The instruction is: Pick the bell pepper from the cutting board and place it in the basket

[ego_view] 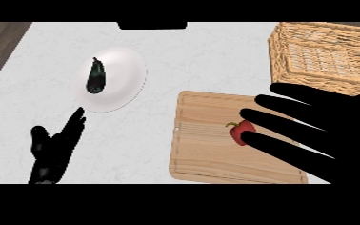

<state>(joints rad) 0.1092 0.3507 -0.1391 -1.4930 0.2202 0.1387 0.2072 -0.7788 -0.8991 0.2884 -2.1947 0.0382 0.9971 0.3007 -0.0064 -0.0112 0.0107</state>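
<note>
A small red bell pepper [241,131] with a green stem lies on the wooden cutting board [204,148], right of its middle. My right hand [309,133] hovers over the board's right side with straight, spread fingers; its fingertips reach the pepper's right edge and partly cover it. The wicker basket [313,57] stands at the upper right, beyond the board. My left hand [56,148] rests open at the lower left, fingers pointing up toward the plate.
A white plate [123,76] with a dark eggplant [95,76] on it sits at the upper left. A dark object [152,25] shows at the counter's far edge. The counter's left edge runs along the upper left corner.
</note>
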